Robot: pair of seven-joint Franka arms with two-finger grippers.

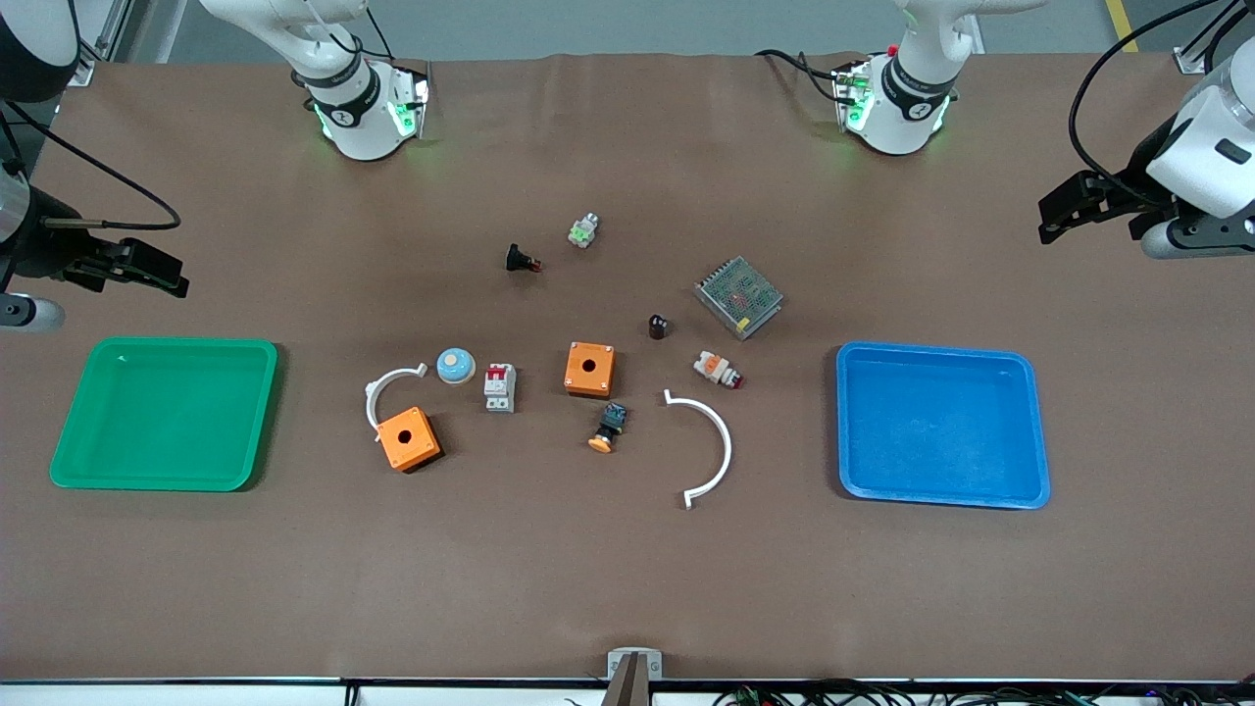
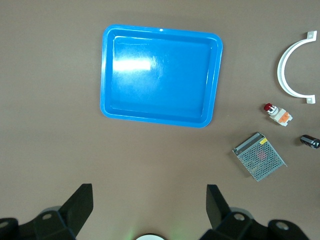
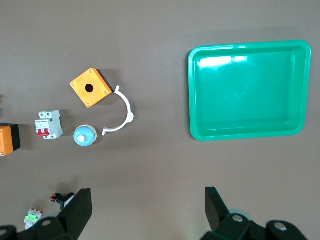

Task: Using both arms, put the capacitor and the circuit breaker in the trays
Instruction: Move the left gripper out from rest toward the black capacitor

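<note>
The capacitor, a tiny black cylinder with a dark reddish end, lies mid-table beside the mesh box and also shows in the left wrist view. The circuit breaker, white-grey with red toggles, lies between a blue round button and an orange box. It also shows in the right wrist view. My left gripper hangs open and empty over bare table at the left arm's end, near the blue tray. My right gripper hangs open and empty at the right arm's end, near the green tray.
Also on the table are a metal mesh power supply, two orange boxes and two white arc pieces. There are also a blue round button, an orange-capped button, a white-orange-red button, a black push-button and a green-white part.
</note>
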